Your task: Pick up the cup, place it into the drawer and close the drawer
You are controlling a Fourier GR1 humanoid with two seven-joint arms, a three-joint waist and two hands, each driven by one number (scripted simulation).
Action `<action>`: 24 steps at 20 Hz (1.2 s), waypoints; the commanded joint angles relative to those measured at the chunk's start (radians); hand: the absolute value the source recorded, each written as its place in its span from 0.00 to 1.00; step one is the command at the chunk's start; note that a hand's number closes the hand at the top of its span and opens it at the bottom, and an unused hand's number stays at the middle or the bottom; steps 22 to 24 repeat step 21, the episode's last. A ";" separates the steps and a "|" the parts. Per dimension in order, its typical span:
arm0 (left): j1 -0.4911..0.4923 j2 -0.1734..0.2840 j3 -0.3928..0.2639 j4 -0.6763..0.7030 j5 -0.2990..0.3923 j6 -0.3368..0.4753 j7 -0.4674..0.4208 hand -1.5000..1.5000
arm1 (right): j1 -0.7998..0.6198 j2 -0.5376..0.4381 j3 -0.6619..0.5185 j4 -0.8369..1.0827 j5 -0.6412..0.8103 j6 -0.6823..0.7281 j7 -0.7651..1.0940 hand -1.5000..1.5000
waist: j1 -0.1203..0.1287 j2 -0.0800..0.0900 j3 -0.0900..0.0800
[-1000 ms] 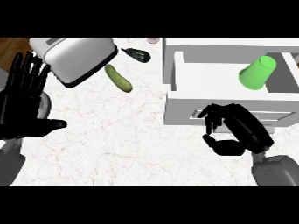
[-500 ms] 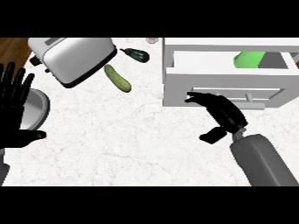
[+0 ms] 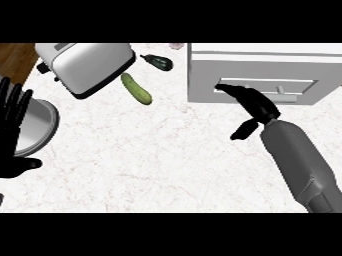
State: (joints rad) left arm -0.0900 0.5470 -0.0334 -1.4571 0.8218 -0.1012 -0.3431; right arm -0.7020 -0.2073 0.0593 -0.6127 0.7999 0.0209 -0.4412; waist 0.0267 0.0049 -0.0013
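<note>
The white drawer unit [image 3: 277, 65] stands at the back right of the counter, and its drawer front [image 3: 270, 90] sits flush with the cabinet face. The green cup is hidden from view. My right hand [image 3: 251, 105] reaches forward with straight fingers whose tips touch the left part of the drawer front. My left hand [image 3: 4, 130] stays open with fingers up at the left edge of the view.
A silver toaster [image 3: 85, 65] lies at the back left. A green cucumber [image 3: 137, 89] rests beside it, with a small dark object [image 3: 159, 61] behind. A grey round pan [image 3: 37, 125] sits at the left, partly behind my left hand.
The drawer went from pulled out with the green cup showing inside to closed. My right hand moved forward with it, fingers straightening. My left hand drifted down and to the left.
</note>
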 commanded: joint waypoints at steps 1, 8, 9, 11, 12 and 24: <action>-0.011 -0.022 -0.004 -0.027 -0.011 -0.006 0.011 0.00 | -0.137 -0.017 -0.059 0.237 -0.001 -0.026 -0.072 0.00 | 0.019 0.011 0.003; -0.048 -0.037 0.009 0.071 -0.031 -0.042 -0.003 0.00 | -0.254 -0.099 -0.108 0.363 -0.012 0.022 -0.112 0.00 | 0.028 0.020 0.003; -0.047 -0.040 -0.007 -0.020 -0.017 0.005 0.048 0.00 | -0.253 -0.113 -0.105 0.382 -0.006 0.025 -0.125 0.00 | 0.044 0.021 0.005; -0.047 -0.068 -0.030 0.042 -0.077 -0.026 -0.029 0.00 | -0.284 -0.086 -0.111 0.396 -0.005 -0.004 -0.093 0.00 | 0.046 0.026 0.004; -0.020 -0.061 -0.019 0.022 -0.069 -0.027 -0.033 0.00 | -0.297 -0.118 -0.127 0.404 -0.022 0.028 -0.111 0.00 | 0.063 0.029 0.005; -0.057 -0.064 -0.016 0.014 -0.081 0.004 0.001 0.00 | -0.310 -0.184 -0.127 0.449 -0.020 0.067 -0.173 0.00 | 0.063 0.029 0.005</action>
